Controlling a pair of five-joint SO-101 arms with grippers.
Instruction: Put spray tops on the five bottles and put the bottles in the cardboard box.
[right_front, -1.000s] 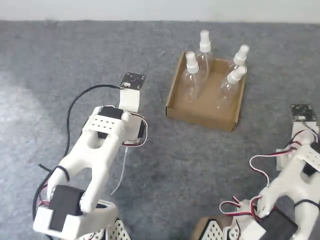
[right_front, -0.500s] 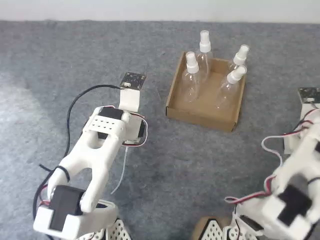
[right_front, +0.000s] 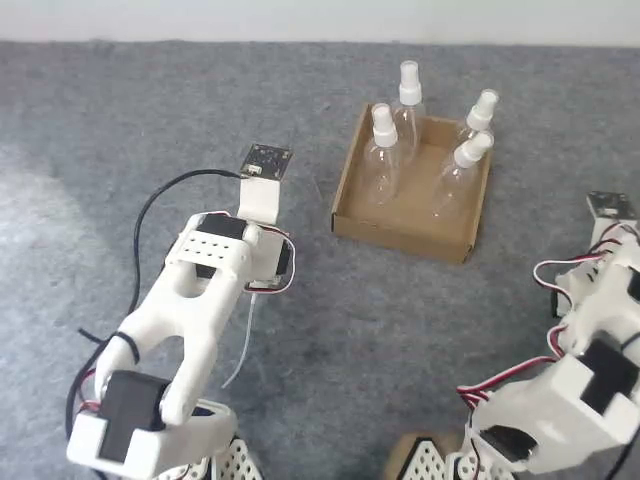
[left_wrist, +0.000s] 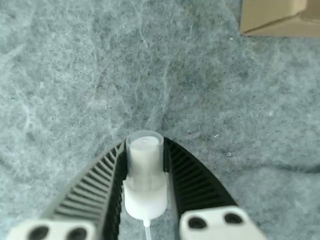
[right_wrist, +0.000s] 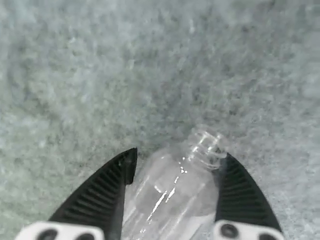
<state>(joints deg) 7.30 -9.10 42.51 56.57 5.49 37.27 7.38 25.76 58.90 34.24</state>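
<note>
— Only the right arm (right_front: 590, 375) had moved, hadn't it?

— Yes. Over the last second its gripper went down to the felt. The left arm (right_front: 200, 300) and the cardboard box (right_front: 400, 235) kept their places.

— What did the left side show?

— The left gripper (left_wrist: 144, 146) was clenched on a white spray top (left_wrist: 145, 175), its round head pointing forward over the grey felt (left_wrist: 100, 75). That arm was left of the box and nearer than it.

— And the box?

— It sat right of centre toward the far side. Four capped bottles (right_front: 383, 160) stood inside it, some leaning, each wearing a white spray top.

— The right side?

— The right gripper (right_wrist: 179, 156) was closing around the uncapped bottle (right_wrist: 172, 192). Its ribbed fingers were on either side, and the bare threaded neck pointed forward over the felt. That arm was by the right edge, nearer than the box.
</note>
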